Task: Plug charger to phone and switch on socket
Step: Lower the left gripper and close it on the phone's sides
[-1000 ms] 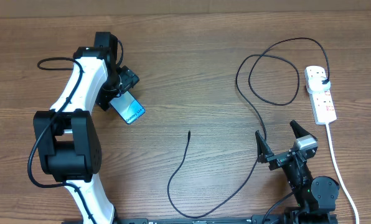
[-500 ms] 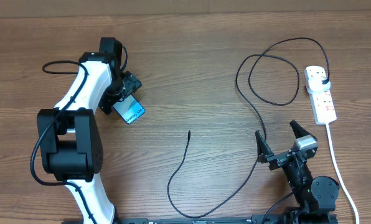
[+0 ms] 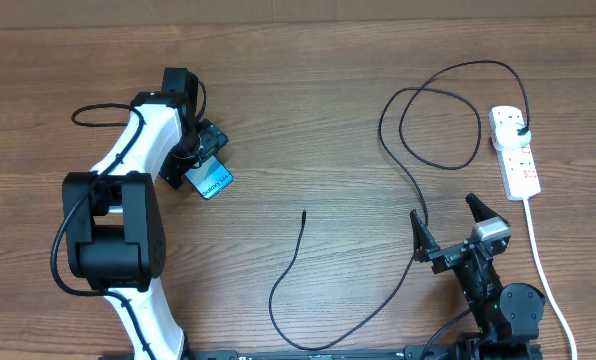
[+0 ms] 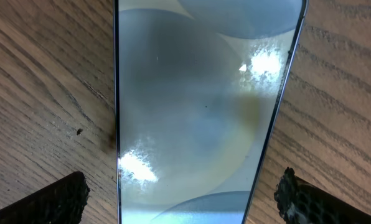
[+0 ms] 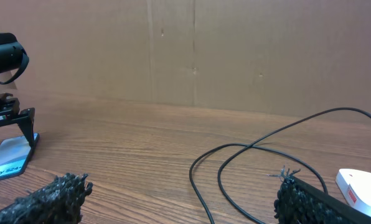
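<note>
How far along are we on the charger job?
Done: the charger's plug sits in the socket. In hand: the open left gripper straddles the phone without gripping. Left: the connector tip lies loose, apart from the phone; the open right gripper holds nothing; whether the socket is switched on is unreadable.

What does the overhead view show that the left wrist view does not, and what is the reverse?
Only overhead: the charger, its plug at the socket, and the open right fingers. Only left wrist: two glare patches on the phone, with the tips of the open left fingers on either side of it. Both: the phone on the wooden table.
</note>
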Motion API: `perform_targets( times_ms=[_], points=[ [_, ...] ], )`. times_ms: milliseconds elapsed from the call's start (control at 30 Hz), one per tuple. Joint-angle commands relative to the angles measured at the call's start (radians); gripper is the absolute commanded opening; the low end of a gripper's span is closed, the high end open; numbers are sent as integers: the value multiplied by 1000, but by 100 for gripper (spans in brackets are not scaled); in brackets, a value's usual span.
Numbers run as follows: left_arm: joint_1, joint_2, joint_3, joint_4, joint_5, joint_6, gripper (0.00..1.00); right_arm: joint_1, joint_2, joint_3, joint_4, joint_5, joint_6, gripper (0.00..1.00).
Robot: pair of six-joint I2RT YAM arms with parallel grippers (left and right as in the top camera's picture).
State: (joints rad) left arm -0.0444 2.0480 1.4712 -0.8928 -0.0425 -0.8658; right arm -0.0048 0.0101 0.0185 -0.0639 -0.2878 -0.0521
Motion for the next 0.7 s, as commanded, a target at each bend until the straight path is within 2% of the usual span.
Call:
perform_targets(
  times_ms=[0, 667],
  points=[
    [-4, 9, -17, 8, -18, -21, 100, 5, -7, -11, 5, 7, -2, 100],
    [-4, 10, -58, 84, -33, -22, 100, 5, -7, -11, 5, 7, -2, 100]
  ],
)
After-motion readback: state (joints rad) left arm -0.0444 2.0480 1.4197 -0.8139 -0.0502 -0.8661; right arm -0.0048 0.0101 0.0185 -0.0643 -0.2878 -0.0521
